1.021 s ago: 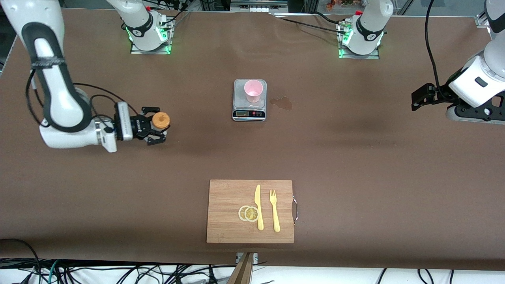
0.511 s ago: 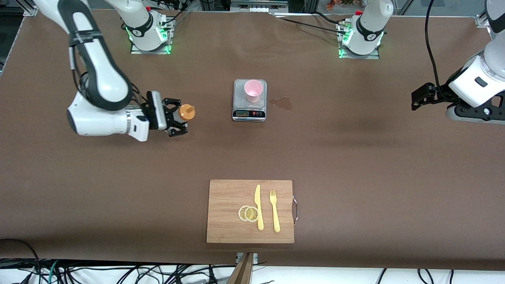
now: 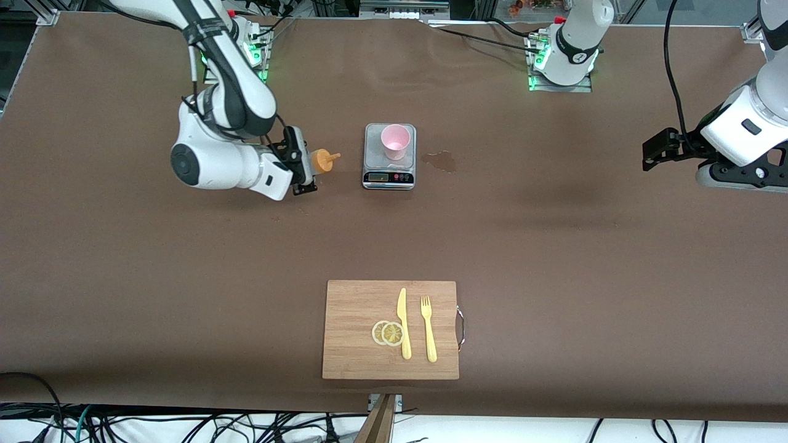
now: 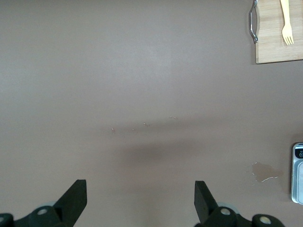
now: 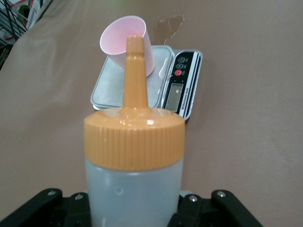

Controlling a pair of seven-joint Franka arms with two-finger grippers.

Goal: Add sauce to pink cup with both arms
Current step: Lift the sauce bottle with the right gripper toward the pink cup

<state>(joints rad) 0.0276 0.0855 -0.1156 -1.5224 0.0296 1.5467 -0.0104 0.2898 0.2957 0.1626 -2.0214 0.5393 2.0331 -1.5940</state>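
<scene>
The pink cup [image 3: 395, 141] stands on a small silver scale [image 3: 389, 177] at mid-table. My right gripper [image 3: 306, 167] is shut on the sauce bottle [image 3: 322, 160], held tipped with its orange nozzle pointing at the scale, beside it toward the right arm's end. In the right wrist view the bottle [image 5: 134, 175] fills the foreground, with the cup [image 5: 119, 38] and scale [image 5: 182, 90] past its nozzle. My left gripper [image 3: 657, 151] waits open over the left arm's end of the table; its fingertips [image 4: 76, 196] show over bare table.
A wet stain [image 3: 441, 161] lies beside the scale toward the left arm's end. A wooden cutting board [image 3: 351, 344] near the front camera carries two lemon slices [image 3: 388, 333], a yellow knife [image 3: 403, 323] and a yellow fork [image 3: 428, 328].
My right arm has carried the sauce bottle across the table toward the scale and tipped it, nozzle toward the cup. The left arm has not moved.
</scene>
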